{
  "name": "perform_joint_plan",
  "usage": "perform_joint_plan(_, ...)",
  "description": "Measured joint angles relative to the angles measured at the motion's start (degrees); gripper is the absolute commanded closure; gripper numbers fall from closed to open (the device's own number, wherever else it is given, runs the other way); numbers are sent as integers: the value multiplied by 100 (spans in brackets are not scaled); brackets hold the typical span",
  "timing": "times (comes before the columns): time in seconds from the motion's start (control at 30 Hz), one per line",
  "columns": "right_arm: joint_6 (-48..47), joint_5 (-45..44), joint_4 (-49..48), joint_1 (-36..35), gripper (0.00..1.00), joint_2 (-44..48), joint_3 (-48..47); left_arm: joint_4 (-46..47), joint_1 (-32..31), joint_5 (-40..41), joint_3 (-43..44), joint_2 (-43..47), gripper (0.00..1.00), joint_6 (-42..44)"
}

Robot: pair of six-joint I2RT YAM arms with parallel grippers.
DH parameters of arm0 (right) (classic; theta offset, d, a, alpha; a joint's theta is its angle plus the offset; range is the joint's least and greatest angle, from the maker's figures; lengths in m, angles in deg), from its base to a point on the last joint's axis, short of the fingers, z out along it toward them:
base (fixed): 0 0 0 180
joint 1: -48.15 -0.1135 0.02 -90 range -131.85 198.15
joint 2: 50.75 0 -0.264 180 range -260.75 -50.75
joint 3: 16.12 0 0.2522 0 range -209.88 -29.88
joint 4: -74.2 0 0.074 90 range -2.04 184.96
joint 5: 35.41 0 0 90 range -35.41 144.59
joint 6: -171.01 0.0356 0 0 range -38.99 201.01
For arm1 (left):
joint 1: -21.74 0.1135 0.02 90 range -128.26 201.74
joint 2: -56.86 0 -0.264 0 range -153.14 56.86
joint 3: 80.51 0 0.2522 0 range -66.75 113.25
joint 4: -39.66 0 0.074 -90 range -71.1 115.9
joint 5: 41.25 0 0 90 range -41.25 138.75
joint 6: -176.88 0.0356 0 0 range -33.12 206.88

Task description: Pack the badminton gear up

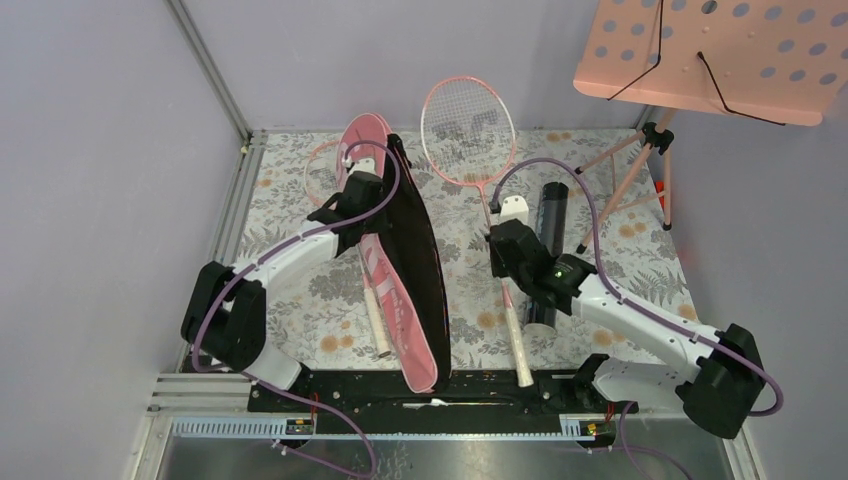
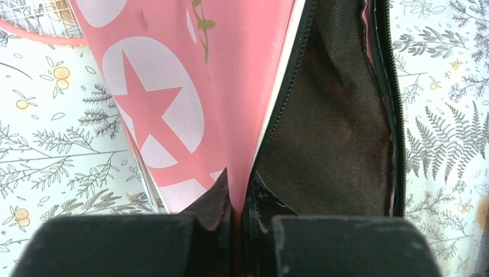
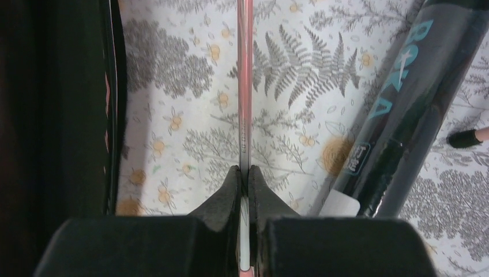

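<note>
The pink racket cover (image 1: 412, 330) stands propped open on the floral mat, its black lining (image 2: 334, 133) showing. My left gripper (image 1: 375, 180) (image 2: 241, 184) is shut on the cover's pink flap (image 2: 190, 86), holding it up. One pink-framed racket (image 1: 468, 130) lies to the right of the cover, with its white handle (image 1: 517, 345) toward me. My right gripper (image 1: 493, 236) (image 3: 247, 173) is shut on that racket's thin shaft (image 3: 245, 86). A second racket's head (image 1: 322, 170) (image 2: 34, 29) shows left of the cover; its handle (image 1: 377, 320) lies along the pink side. The black tube (image 1: 548, 250) (image 3: 403, 115) lies right of my right gripper.
A pink perforated music stand (image 1: 715, 55) on tripod legs (image 1: 625, 185) stands at the back right, one leg tip close to the tube. Grey walls and a metal frame post (image 1: 215, 75) enclose the mat. The cover's black edge (image 3: 112, 115) rises just left of the held shaft.
</note>
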Motion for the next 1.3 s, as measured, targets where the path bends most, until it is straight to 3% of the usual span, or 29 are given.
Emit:
perform_joint_plan(0.23, 114, -278, 518, -592, 100, -74, 284, -393, 111, 48, 765, -651, 100, 2)
perform_joint_plan(0.53, 144, -428, 562, -1202, 100, -1049, 273, -688, 428, 74, 1513, -1189, 100, 17)
perform_joint_plan(0.87, 50, -369, 710, -1460, 100, -1932, -442, -431, 448, -599, 1095, -1043, 100, 131)
perform_joint_plan(1.3, -212, 516, 313, -1499, 100, -2616, -1307, -4, 302, -1582, 643, -780, 100, 304)
